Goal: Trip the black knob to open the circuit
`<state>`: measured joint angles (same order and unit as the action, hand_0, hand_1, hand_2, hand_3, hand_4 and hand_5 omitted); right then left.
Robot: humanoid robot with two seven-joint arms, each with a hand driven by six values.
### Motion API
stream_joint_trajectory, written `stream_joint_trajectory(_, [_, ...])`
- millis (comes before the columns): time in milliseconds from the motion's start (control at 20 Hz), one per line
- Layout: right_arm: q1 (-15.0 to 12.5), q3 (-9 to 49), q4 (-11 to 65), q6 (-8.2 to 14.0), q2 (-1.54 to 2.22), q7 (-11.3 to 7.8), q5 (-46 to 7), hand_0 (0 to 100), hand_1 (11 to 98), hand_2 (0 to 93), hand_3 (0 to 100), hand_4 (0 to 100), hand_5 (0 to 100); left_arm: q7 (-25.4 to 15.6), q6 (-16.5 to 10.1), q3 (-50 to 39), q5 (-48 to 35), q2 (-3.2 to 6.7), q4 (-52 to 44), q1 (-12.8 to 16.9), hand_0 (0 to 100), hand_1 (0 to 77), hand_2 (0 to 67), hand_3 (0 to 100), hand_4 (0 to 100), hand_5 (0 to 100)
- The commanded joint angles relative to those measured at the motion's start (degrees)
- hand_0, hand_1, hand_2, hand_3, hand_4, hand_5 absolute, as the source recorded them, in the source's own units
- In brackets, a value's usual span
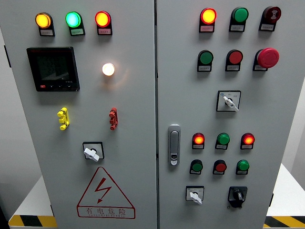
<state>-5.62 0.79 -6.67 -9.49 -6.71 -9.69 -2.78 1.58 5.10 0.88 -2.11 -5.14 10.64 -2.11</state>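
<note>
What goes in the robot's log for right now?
stage: before reach | black knob: untouched, lower right door | robot hands: not in view

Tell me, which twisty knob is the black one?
The black knob at the bottom right of the right door. The other three knobs have white handles.

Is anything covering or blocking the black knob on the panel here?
Nothing visible does. The black knob sits bare at the lower right of the right door, with no cover or object in front. Neither hand is in view yet.
</note>
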Motion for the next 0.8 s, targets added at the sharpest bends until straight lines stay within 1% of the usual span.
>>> stream_joint_trajectory(0, [0.00, 0.00, 0.08, 0.00, 0.03, 0.10, -0.12, 89, 36.0, 2.3, 12, 6, 15, 0.00, 0.00, 0.00, 0.00, 0.04, 0.00, 0.00, 0, 0.0, 19.4, 26, 10, 9])
stream_joint_trajectory(150, [0.26, 0.17, 0.16, 0.00, 0.03, 0.11, -0.21, 89, 35.9, 2.3, 12, 6, 15, 0.00, 0.00, 0.00, 0.00, 0.04, 0.00, -0.09, 0, 0.0, 19.4, 26, 10, 9])
stream_joint_trajectory(200, [0.44, 0.70, 0.25, 0.00, 0.12, 0.11, -0.30, 89, 35.9, 2.3, 12, 6, 15, 0.00, 0.00, 0.00, 0.00, -0.04, 0.00, -0.09, 0, 0.0, 19.4, 26, 10, 9])
stream_joint_trajectory(250, [0.87, 1.31, 0.25, 0.00, 0.12, 0.19, -0.47, 89, 35.9, 2.3, 12, 6, 15, 0.00, 0.00, 0.00, 0.00, 0.04, 0.00, -0.09, 0, 0.0, 19.4, 26, 10, 9])
stream_joint_trajectory(300, [1.57, 2.54, 0.69, -0.09, 0.12, 0.19, -0.56, 89, 35.9, 2.3, 12, 6, 15, 0.00, 0.00, 0.00, 0.00, -0.04, 0.00, 0.00, 0, 0.0, 19.4, 26, 10, 9])
stream_joint_trajectory(350, [2.10, 4.90, 1.56, 0.00, 0.21, 0.19, -2.39, 89, 35.9, 2.3, 12, 6, 15, 0.00, 0.00, 0.00, 0.00, 0.04, 0.00, 0.00, 0, 0.0, 19.4, 26, 10, 9])
stream_joint_trajectory(400, [2.20, 7.36, 1.57, 0.00, 0.12, 0.28, -5.98, 89, 35.9, 2.3, 12, 6, 15, 0.00, 0.00, 0.00, 0.00, 0.04, 0.00, 0.00, 0, 0.0, 19.4, 26, 10, 9])
stream_joint_trajectory(450, [2.20, 11.73, 1.57, 0.00, 0.12, 0.98, -11.15, 89, 35.9, 2.3, 12, 6, 15, 0.00, 0.00, 0.00, 0.00, -0.04, 0.00, 0.00, 0, 0.0, 19.4, 26, 10, 9])
stream_joint_trajectory(500, [2.20, 15.87, 1.57, 0.00, -0.06, 1.68, -15.64, 88, 35.9, 2.2, 12, 6, 15, 0.00, 0.00, 0.00, 0.00, -0.04, 0.00, 0.00, 0, 0.0, 19.4, 26, 10, 9])
stream_joint_trajectory(550, [2.20, 20.78, 1.75, -0.18, -0.06, 2.56, -20.29, 88, 35.9, 2.2, 12, 6, 15, 0.00, 0.00, 0.00, 0.00, 0.04, 0.00, 0.00, 0, 0.0, 19.4, 26, 10, 9])
stream_joint_trajectory(600, [2.20, 24.40, 1.83, -0.53, -0.06, 3.18, -23.47, 88, 35.9, 2.2, 12, 6, 15, 0.00, 0.00, 0.00, 0.00, -0.04, 0.00, 0.00, 0, 0.0, 19.4, 26, 10, 9])
stream_joint_trajectory(650, [2.20, 27.65, 2.01, -1.83, -0.06, 3.96, -26.20, 88, 35.9, 2.2, 12, 6, 15, 0.00, 0.00, 0.00, 0.00, 0.04, 0.00, 0.00, 0, 0.0, 19.4, 26, 10, 9])
stream_joint_trajectory(700, [2.20, 31.16, 1.92, -3.59, -0.06, 4.67, -30.06, 88, 35.9, 2.2, 12, 5, 15, 0.00, 0.00, 0.00, 0.00, 0.04, 0.00, 0.00, 0, 0.0, 19.4, 26, 10, 9])
stream_joint_trajectory(750, [2.28, 35.03, 1.75, -4.65, -0.06, 5.11, -33.40, 88, 35.9, 2.2, 12, 5, 15, 0.00, 0.00, 0.00, 0.00, -0.04, 0.00, 0.00, 0, 0.0, 19.4, 26, 10, 9])
